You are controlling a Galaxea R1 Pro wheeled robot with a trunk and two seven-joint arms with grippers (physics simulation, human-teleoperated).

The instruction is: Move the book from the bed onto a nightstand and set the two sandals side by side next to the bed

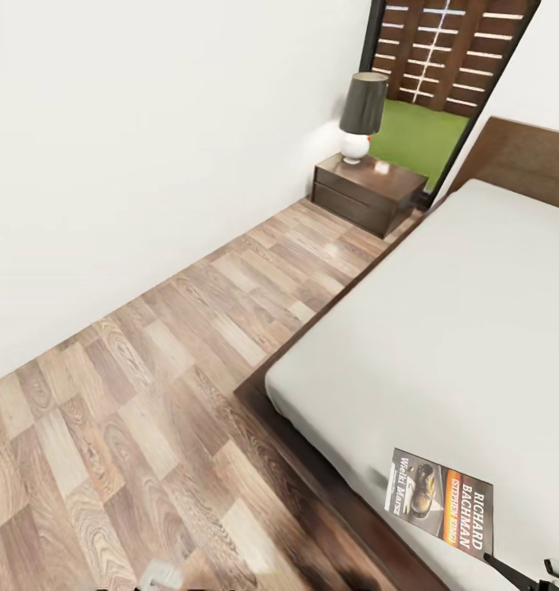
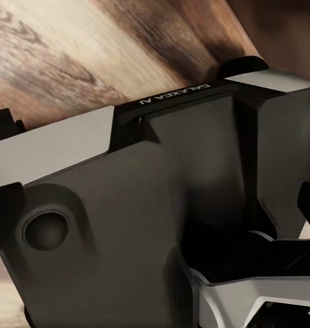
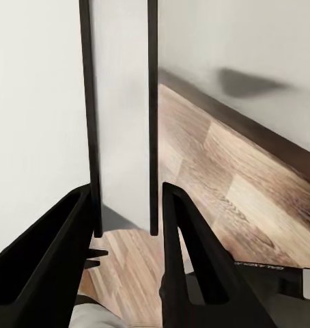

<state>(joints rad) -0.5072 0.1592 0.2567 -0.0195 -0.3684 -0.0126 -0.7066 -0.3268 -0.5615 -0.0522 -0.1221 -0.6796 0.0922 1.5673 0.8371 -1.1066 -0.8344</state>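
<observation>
Right hand [image 3: 128,266] spread, empty; head view alone shows book [image 1: 442,502] on bed [image 1: 443,328]; left hand unreadable.

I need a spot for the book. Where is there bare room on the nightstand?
The nightstand top is crowded at its wall-side end, where the lamp stands. The end nearer the bed looks bare, with only a bright glint. The floor strip between wall and bed is open for passing.

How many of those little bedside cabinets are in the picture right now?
1. The nightstand stands against the far wall, left of the bed at its headboard end, with a lamp on top. Another could be out of frame past the bed's other side.
</observation>
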